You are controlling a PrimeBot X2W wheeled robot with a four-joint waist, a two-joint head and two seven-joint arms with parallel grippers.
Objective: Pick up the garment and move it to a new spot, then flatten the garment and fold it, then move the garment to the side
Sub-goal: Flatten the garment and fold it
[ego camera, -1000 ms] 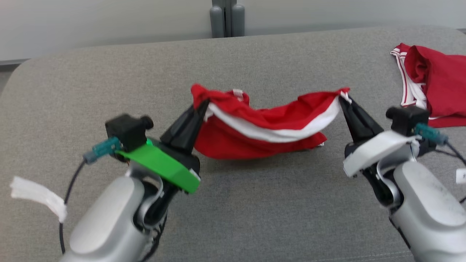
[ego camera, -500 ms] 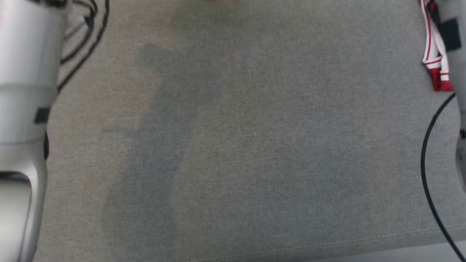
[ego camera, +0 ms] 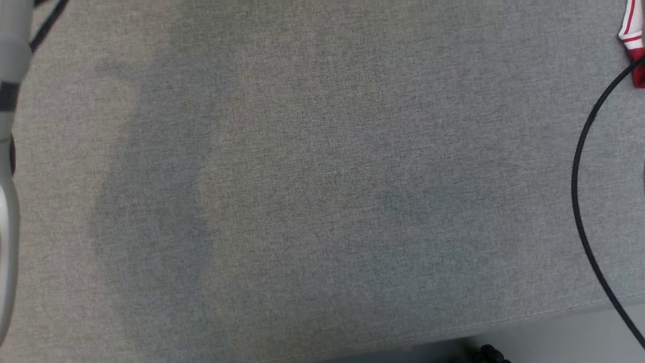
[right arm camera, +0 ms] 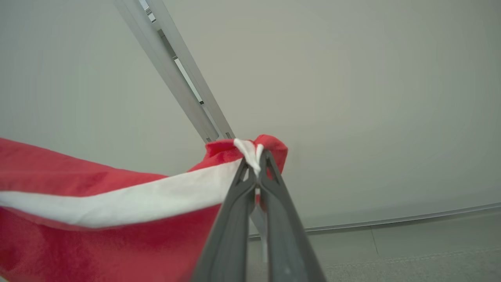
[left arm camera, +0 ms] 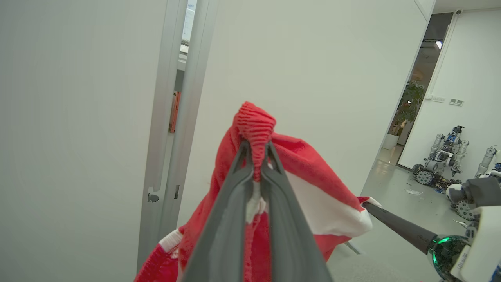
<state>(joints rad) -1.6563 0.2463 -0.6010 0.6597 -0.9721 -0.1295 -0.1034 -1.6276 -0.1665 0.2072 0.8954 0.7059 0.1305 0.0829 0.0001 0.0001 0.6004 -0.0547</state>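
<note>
My left pincer (left arm camera: 256, 147) and right pincer (right arm camera: 258, 156) are each clenched on a bunched corner of the soft red cloth garment with a white band (right arm camera: 98, 188). It hangs slack between them, presumably above the grey woven cushion (ego camera: 322, 181). It is light and limp, and I judge its ribbed edges grip best.

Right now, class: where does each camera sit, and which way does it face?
Head view: from the head, down onto grey cushion; pale forearm at left.
Left wrist view: along left gripper toward white wall.
Right wrist view: along right gripper toward pale wall.
Shared: wrist views both show the red-and-white garment.
</note>
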